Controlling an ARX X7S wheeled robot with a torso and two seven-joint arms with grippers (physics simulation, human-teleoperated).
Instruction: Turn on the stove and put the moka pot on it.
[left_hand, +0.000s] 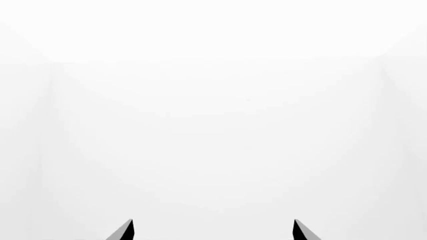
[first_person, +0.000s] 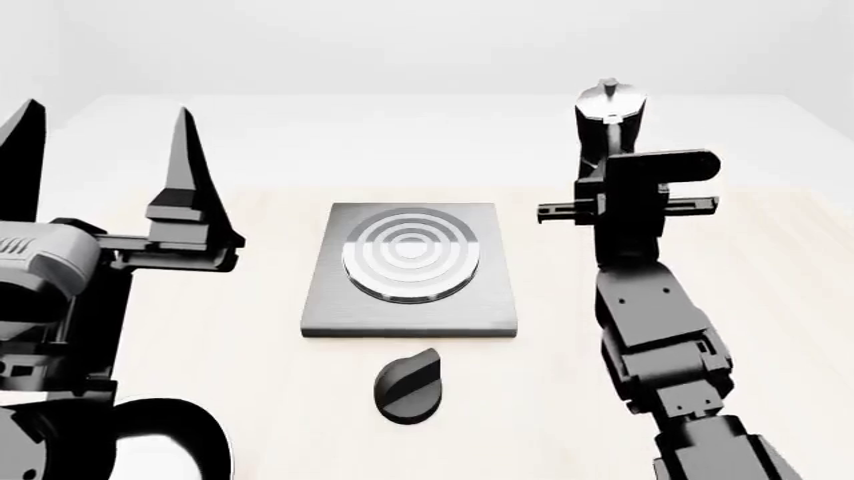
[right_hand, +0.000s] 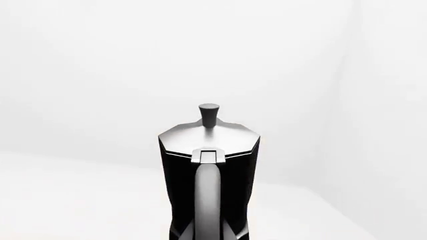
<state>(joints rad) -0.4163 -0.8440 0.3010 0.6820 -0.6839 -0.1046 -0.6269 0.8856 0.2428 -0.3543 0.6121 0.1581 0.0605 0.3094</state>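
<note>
Right tool (first_person: 607, 150) at moka pot (first_person: 609, 110) handle

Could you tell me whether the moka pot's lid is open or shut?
Shut: the silver lid sits flat on the moka pot.

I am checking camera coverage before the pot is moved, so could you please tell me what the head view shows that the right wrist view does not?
Only the head view shows the stove with its ringed burner, the separate black knob, the frying pan at the near left corner, the open left gripper raised off the table, and the right arm. Only the right wrist view shows the pot's handle head-on, hinged under the silver lid. Both show the moka pot, upright, away from the stove.
</note>
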